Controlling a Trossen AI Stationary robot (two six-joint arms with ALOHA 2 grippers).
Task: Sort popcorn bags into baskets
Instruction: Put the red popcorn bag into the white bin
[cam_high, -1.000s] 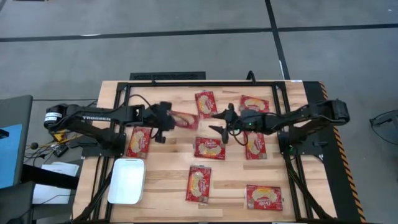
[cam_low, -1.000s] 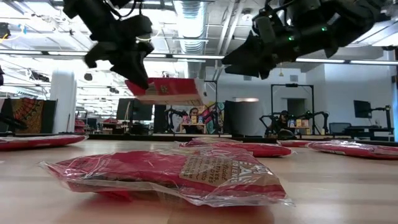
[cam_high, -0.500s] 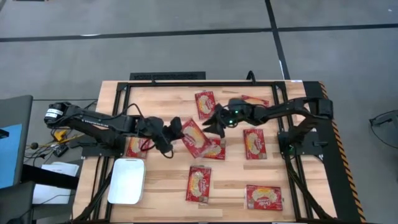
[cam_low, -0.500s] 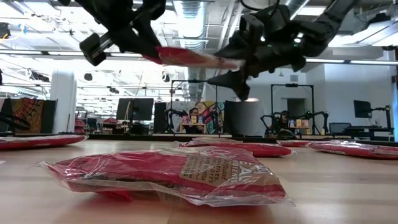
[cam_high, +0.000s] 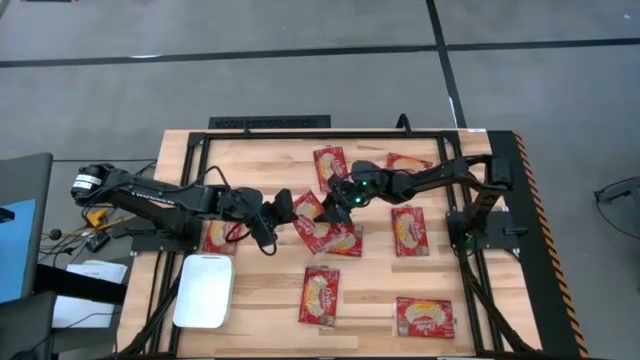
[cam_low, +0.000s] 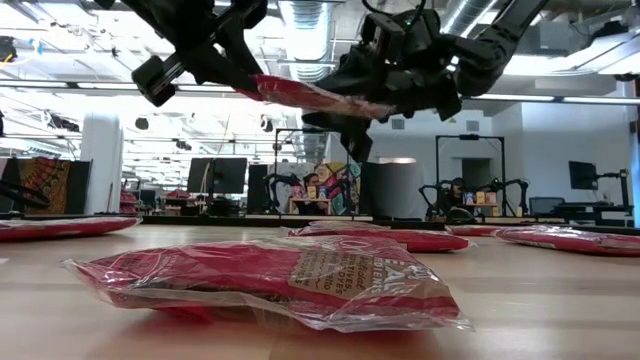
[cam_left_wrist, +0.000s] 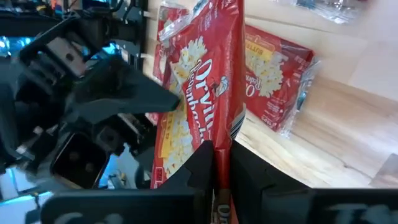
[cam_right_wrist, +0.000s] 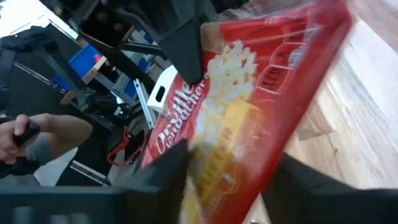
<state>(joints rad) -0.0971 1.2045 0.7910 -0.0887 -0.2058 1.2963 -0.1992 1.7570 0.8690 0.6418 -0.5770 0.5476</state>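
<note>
One red popcorn bag (cam_high: 312, 216) is held in the air over the table's middle, also seen in the low view (cam_low: 305, 92). My left gripper (cam_high: 287, 208) is shut on its left end. My right gripper (cam_high: 338, 197) is open, and its fingers stand on either side of the bag's other end (cam_right_wrist: 249, 112). Several more bags lie flat on the table, among them a far one (cam_high: 332, 165), a right one (cam_high: 410, 230) and a near one (cam_high: 320, 293). The white tray (cam_high: 204, 290) sits at the near left. My left gripper pinches the bag's end edge (cam_left_wrist: 219, 146) between its two fingers, coming level from the table's left. The bag is lifted clear and sticks out past the fingers toward my right gripper, tilted on its edge. My right gripper: I cannot tell whether its open fingers touch the bag.
Another bag (cam_high: 222, 232) lies under my left arm, and one (cam_high: 345, 242) lies just below the held bag. Further bags are at the far right (cam_high: 408, 163) and near right (cam_high: 425, 317). A black frame (cam_high: 270, 123) borders the table.
My left gripper carried the bag toward the table's near side and centre, and the bag turned about so its free end points right. My right gripper moved left toward the bag, and its open fingers came around the bag's free end.
</note>
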